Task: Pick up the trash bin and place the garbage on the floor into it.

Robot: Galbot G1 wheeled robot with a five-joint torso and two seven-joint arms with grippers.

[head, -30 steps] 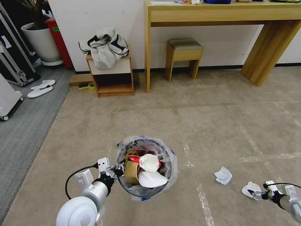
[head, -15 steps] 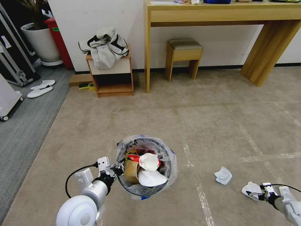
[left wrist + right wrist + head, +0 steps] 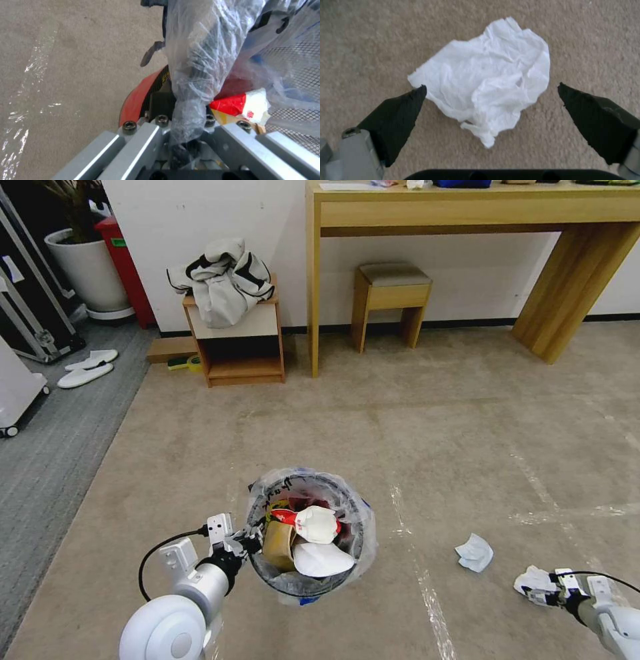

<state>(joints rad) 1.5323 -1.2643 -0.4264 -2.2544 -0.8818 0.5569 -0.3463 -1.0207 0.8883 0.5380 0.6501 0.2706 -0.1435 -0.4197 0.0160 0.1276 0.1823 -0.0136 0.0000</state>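
We see our left gripper [image 3: 248, 544] low in front of us, clamped on the left rim of the trash bin [image 3: 308, 588], pinching the rim together with its clear plastic bag [image 3: 196, 62]; in the left wrist view the bag runs straight down between the closed fingers, with something red just beside them. The bin is held upright over the beige floor [image 3: 433, 433]. Inside it, just right of that gripper, lie a crumpled brown paper bag [image 3: 279, 545], a red-and-white wrapper [image 3: 285, 515], a crumpled white piece [image 3: 319, 524] and a flat white oval piece [image 3: 321, 560].

Further right, well apart from the bin and ahead-left of our right gripper, a crumpled tissue [image 3: 475, 553] lies on the carpet beside a shiny tape line [image 3: 430, 597]. A second white tissue [image 3: 533, 582] lies right at the tips of our right gripper [image 3: 548, 593], which is low at the floor. In the right wrist view its black fingers [image 3: 403, 112] stand wide apart, one on each side of this tissue [image 3: 486, 77]; one fingertip is at the paper's edge, the other is clear of it, and the tissue lies flat on the carpet between them, not squeezed.
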